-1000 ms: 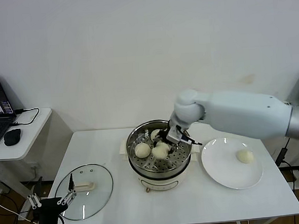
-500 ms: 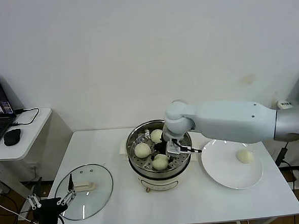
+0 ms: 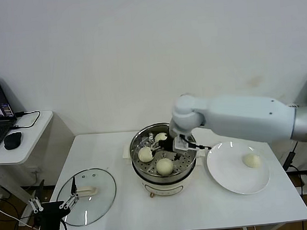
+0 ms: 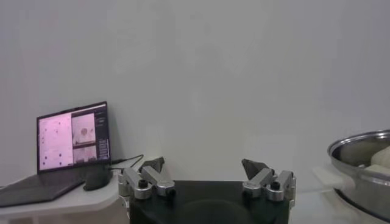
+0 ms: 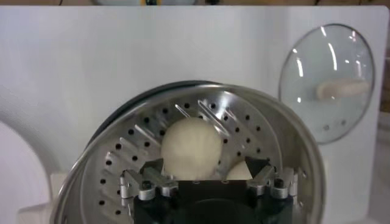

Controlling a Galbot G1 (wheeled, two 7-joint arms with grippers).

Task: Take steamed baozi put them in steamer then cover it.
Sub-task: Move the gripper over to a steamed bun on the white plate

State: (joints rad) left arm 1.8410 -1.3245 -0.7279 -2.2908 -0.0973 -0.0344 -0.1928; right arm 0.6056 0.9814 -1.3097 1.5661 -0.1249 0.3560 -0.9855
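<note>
— What does the head view give, held against a second ago?

— The right gripper [image 3: 165, 144] then pinched a bun over the steamer [image 3: 163, 158]. Now its fingers are spread and empty, just above the perforated steel tray, and three smooth cream-white buns [image 3: 165, 166] lie in the pot. A fourth bun [image 3: 251, 160] sits on the flat white plate [image 3: 235, 177] to the right. The glass lid [image 3: 87, 194] with its oblong handle lies flat on the white table [image 3: 201, 211], left of the pot – unmoved. The left gripper [image 3: 53, 205] is held high at the table's near-left corner, fingers apart.

— And the left wrist view?

— The left gripper's fingers [image 4: 151, 176] stand wide with nothing between them; a laptop [image 4: 72, 146] behind, the steamer's shiny rim [image 4: 359, 161] off to one side.

— The right wrist view?

— Open fingers [image 5: 149, 176] flank a round bun [image 5: 191, 149] on the holed tray – not touching it.
</note>
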